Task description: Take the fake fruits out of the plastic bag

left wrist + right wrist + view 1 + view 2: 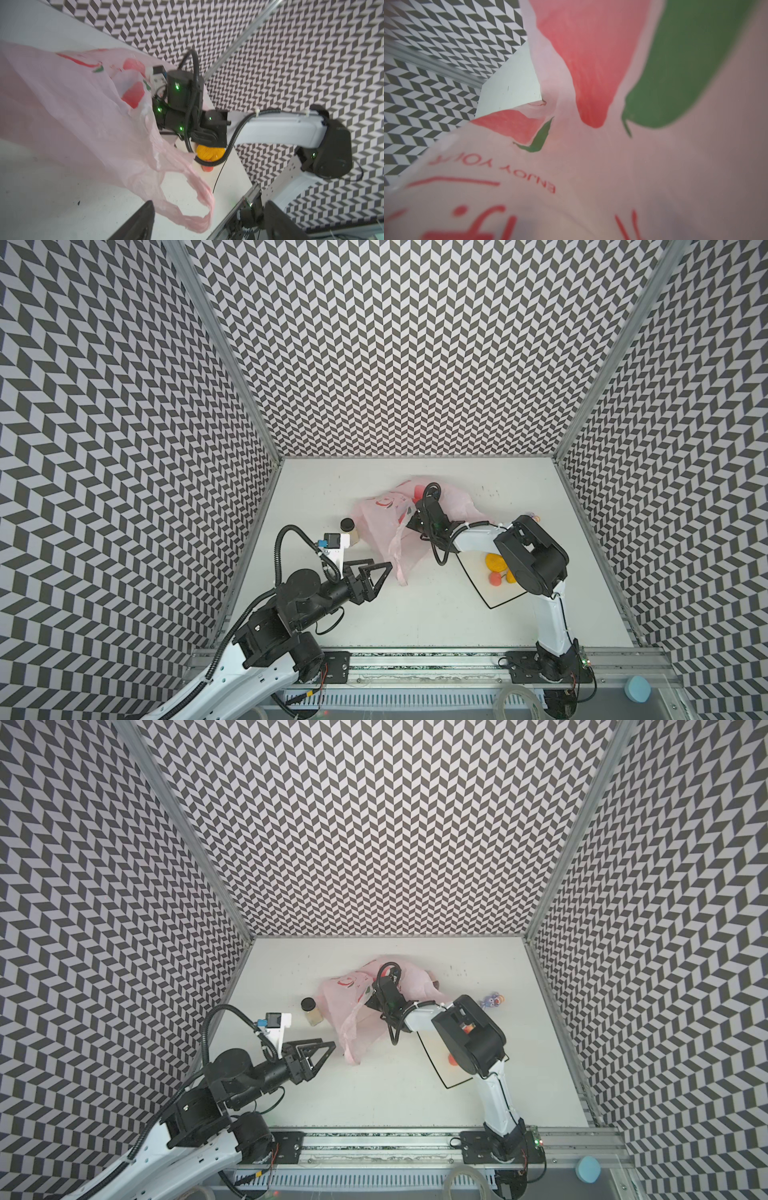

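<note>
Orange and red fake fruits (493,562) lie on the plate (496,595); right gripper (154,108), grip hidden, probes the plastic bag (378,526); left gripper (372,572) released.

Right gripper: jaws buried inside the plastic bag (378,526) in both top views, so their stance is not readable. The right wrist view is mostly filled by out-of-focus bag film, with prints and mirrored lettering legible; the patterned wall and a patch of table show clearly at upper left. Fake fruits (493,561) on the plate (496,597) are partly covered by the right arm's elbow, count uncertain; a reddish shape (419,490) seen through the film cannot be told as fruit or print. Left wrist view: left gripper (209,202) fingers (141,224) cut off by the frame edge.
</note>
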Controlling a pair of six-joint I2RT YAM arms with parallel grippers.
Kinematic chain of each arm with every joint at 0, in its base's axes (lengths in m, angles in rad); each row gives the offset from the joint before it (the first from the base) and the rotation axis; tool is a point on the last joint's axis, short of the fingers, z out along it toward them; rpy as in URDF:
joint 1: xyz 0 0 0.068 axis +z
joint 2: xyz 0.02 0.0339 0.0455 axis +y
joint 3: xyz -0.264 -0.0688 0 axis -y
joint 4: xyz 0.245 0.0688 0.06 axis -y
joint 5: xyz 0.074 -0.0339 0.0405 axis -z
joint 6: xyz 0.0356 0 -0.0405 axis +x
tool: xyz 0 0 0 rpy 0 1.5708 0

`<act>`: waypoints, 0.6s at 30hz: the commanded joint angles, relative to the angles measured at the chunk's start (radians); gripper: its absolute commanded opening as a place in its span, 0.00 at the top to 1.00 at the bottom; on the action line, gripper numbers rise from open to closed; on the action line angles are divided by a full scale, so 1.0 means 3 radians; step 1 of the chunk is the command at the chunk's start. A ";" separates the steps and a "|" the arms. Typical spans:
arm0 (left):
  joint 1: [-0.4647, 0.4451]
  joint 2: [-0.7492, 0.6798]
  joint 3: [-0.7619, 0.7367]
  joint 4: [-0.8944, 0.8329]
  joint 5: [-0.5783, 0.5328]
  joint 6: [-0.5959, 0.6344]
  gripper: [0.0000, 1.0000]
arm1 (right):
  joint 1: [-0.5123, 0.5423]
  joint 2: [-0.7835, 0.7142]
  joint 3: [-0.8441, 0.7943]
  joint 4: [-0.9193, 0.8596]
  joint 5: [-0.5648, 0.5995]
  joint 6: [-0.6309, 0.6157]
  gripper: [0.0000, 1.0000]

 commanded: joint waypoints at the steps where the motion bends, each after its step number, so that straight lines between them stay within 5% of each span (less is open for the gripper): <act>1: -0.0011 0.0032 0.0190 -0.0361 -0.0545 -0.0009 0.11 | 0.0000 -0.0265 -0.0211 0.0193 -0.0154 -0.0001 0.21; 7: -0.0010 0.0425 0.0460 -0.0421 -0.0968 -0.0005 0.00 | -0.0002 -0.0538 -0.0625 0.0280 -0.0122 -0.0001 0.23; 12: -0.0012 0.0974 0.0584 -0.0242 -0.0814 0.0042 0.00 | -0.0011 -0.0555 -0.0661 0.0269 -0.0141 -0.0017 0.23; 18: -0.0074 0.1599 0.0937 -0.0253 -0.0562 0.0625 0.00 | -0.0012 -0.0575 -0.0715 0.0345 -0.0203 0.0010 0.23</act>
